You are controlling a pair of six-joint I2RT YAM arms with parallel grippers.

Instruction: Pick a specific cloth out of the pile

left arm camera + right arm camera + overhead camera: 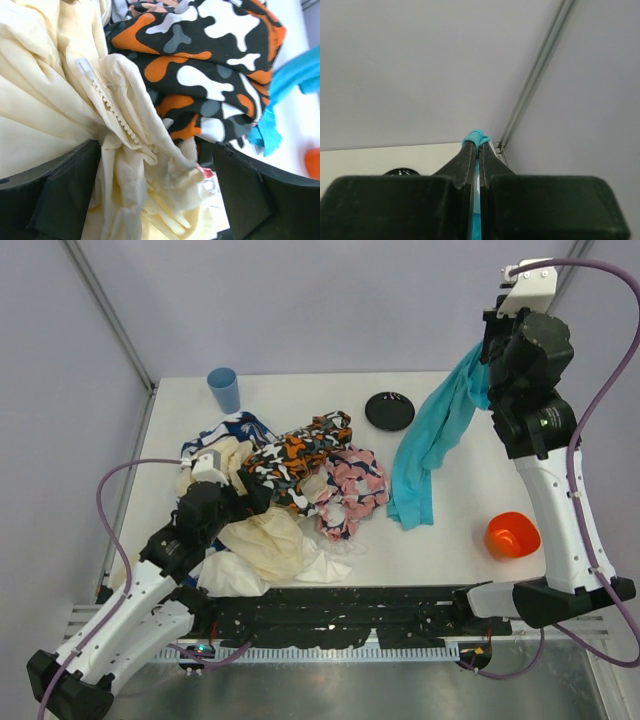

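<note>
The teal cloth (pixel 432 440) hangs from my right gripper (pixel 487 365), raised high at the back right; its lower end rests on the table to the right of the pile. In the right wrist view the jaws (pixel 477 147) are shut on a teal fold (pixel 476 136). The pile (pixel 285 490) of cream, orange-black-white, pink and blue-white fabrics lies left of centre. My left gripper (pixel 235 502) sits low in the pile's left side, open, with cream cloth (pixel 135 165) between its fingers (pixel 60 185). The teal cloth (pixel 295 75) shows in the left wrist view too.
A blue cup (pixel 224 390) stands at the back left. A black round dish (pixel 389 410) lies at the back centre beside the hanging cloth. An orange cup (pixel 512 535) stands at the front right. Enclosure walls close the back and sides.
</note>
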